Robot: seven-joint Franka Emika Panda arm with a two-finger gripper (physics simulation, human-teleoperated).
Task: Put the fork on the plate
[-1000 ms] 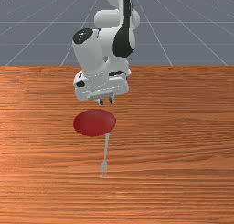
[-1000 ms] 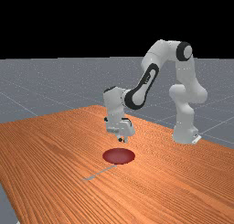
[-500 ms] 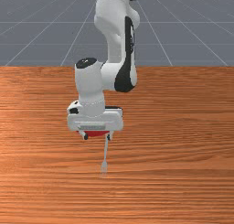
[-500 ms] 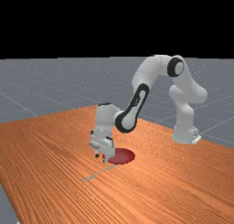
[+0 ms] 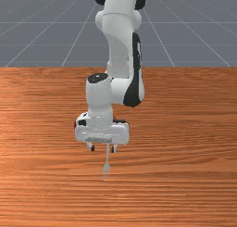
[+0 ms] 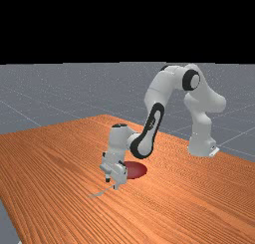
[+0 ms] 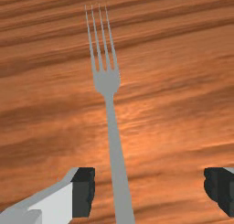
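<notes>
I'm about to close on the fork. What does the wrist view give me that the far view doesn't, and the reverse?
Wrist view adds: four separate tines on the fork, and its handle between the open fingers, touching neither.
Far view adds: the red plate, partly hidden by the gripper, and the arm down to its base.
Both share: fork, gripper, wood table.

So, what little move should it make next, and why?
Probably close the gripper gently, if it is low enough: the handle of the fork runs between the open fingers, nearer one than the other, and they don't yet grip it.
</notes>
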